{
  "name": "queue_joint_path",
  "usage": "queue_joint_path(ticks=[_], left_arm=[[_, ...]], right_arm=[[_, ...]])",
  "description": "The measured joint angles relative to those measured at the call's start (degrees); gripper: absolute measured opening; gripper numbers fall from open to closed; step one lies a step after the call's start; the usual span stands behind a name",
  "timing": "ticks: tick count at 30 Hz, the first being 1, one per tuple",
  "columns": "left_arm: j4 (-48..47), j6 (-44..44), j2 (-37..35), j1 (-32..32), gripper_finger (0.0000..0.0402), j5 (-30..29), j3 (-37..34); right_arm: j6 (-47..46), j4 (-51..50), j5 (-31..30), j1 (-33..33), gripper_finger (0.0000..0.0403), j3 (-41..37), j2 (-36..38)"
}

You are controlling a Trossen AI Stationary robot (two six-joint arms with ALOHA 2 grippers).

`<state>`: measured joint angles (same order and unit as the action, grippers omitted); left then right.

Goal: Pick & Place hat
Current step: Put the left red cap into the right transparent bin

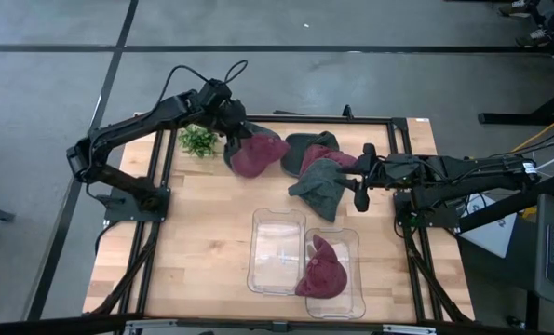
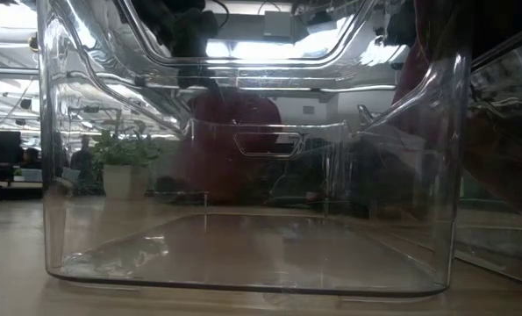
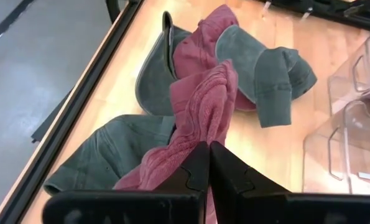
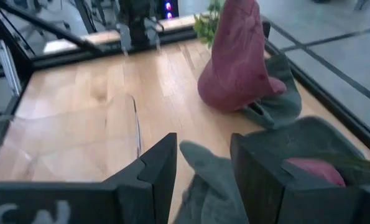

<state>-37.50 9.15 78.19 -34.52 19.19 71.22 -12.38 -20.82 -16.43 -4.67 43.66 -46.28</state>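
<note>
Maroon hat (image 1: pixel 256 154) at the far side of the table, pulled up into a peak. Left gripper (image 3: pixel 208 163) has its fingers pressed together on a fold of the maroon knit, so the cloth hangs from the pinch and drapes down; that would explain the tall cone seen from the right wrist view (image 4: pixel 237 59). Its lower edge looks to be clear of the wood, so I judge the lift is well under way.

Just right of it, a heap of grey and maroon hats (image 1: pixel 318 167), overlapping; how many pieces, I cannot tell.

Right gripper (image 4: pixel 203 163) is raised at the right end of the heap, fingers spread, with a flap of grey cloth between them. Whether they bear on that cloth or only straddle it is not clear.

Near side: two clear bins side by side. Left bin (image 1: pixel 277 249) has nothing in it; right bin (image 1: pixel 346 279) already has one maroon hat (image 1: pixel 321 272), so the left bin is likely the target.

Small potted plant (image 1: pixel 198 140) at the far left, just beside the lifted hat.

Low view is mostly filled by a bin wall (image 2: pixel 243 175); hats and arms behind it are only dark smears.
</note>
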Motion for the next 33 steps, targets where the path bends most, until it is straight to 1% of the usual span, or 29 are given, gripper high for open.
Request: queue_joint_path(ticks=[8, 11, 14, 19, 33], left_arm=[[0.02, -0.02, -1.23, 0.00, 0.0002, 1.40, 0.00], [0.57, -0.02, -1.88, 0.07, 0.0002, 2.88, 0.00], [1.44, 0.07, -2.37, 0.50, 0.0002, 2.86, 0.00], [3.13, 0.16, -3.17, 1.13, 0.0002, 2.86, 0.00], [4.01, 1.75, -3.42, 3.04, 0.0002, 3.46, 0.20]], right_arm=[[5.08, 8.55, -0.04, 0.00, 0.0150, 0.00, -0.20], [5.70, 10.30, -1.59, 0.00, 0.0150, 0.00, -0.33], [6.70, 10.71, -3.07, 0.02, 0.0150, 0.00, -0.66], [6.88, 12.18, -3.04, 0.61, 0.0150, 0.00, -2.13], [9.82, 17.87, -3.30, 0.81, 0.0150, 0.00, -7.14]])
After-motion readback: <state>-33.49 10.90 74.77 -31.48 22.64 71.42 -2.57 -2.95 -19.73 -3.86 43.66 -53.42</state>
